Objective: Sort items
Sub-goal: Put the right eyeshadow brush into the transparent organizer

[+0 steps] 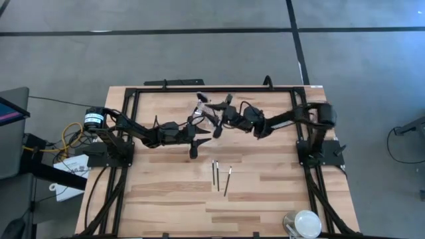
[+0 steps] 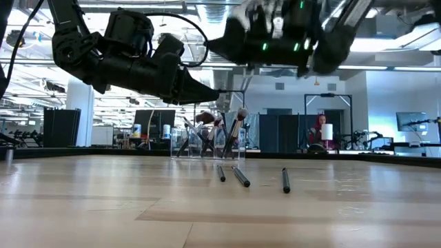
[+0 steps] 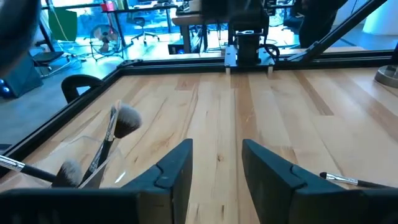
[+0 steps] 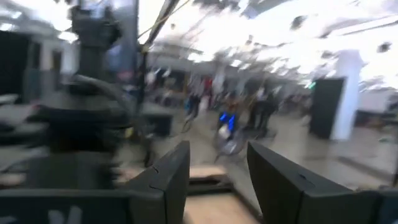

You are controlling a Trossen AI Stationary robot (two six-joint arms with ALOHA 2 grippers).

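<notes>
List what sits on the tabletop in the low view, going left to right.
Clear holder with brushes → thin brush → thicker brush → rightmost brush.

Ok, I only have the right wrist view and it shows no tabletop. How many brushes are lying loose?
Observer: Three makeup brushes lie flat near the table's middle.
Operator: Where's the holder?
Observer: The clear holder stands beyond them, with other brushes leaning upright in it.
Operator: And the left gripper?
Observer: The left gripper hangs open above the table beside the holder, empty.
</notes>
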